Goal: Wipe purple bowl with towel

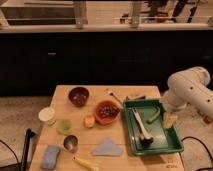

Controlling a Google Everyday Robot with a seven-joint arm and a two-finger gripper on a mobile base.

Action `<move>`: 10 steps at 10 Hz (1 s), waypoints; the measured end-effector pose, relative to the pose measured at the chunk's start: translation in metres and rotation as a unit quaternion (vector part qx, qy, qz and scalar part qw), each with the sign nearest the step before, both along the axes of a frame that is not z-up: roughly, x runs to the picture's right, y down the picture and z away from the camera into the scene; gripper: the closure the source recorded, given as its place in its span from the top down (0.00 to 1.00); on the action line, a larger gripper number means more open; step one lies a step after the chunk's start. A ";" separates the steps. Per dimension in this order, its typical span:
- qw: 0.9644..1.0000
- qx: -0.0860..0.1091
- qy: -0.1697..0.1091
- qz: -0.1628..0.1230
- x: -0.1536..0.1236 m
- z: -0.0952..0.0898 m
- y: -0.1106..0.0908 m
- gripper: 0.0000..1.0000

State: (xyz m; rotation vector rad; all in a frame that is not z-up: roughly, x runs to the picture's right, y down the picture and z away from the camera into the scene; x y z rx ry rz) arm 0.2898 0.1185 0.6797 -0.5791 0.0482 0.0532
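Bare desk flanks the purple bowl's left; a red bowl crowds its right. The gripper hangs at the tray's right rim.

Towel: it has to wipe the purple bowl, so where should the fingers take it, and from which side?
Probably the humped middle of the towel, from straight above. It lies almost flat near the front of the table, so no side offers a lip. The gripper sits at the green tray's right side and would come from there.

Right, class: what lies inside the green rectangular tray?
A long dark-headed brush and a curved green item lie inside. The gripper hangs over the right rim of the green rectangular tray, covering what is beneath it.
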 end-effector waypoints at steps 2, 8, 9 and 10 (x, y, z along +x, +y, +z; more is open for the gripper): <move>1.000 -0.008 -0.008 -0.004 -0.019 -0.009 0.018 0.80; 0.999 -0.019 -0.021 -0.016 -0.048 -0.019 0.042 0.80; 0.999 -0.021 -0.024 -0.017 -0.058 -0.022 0.049 0.80; 0.999 -0.023 -0.030 -0.019 -0.068 -0.025 0.055 0.80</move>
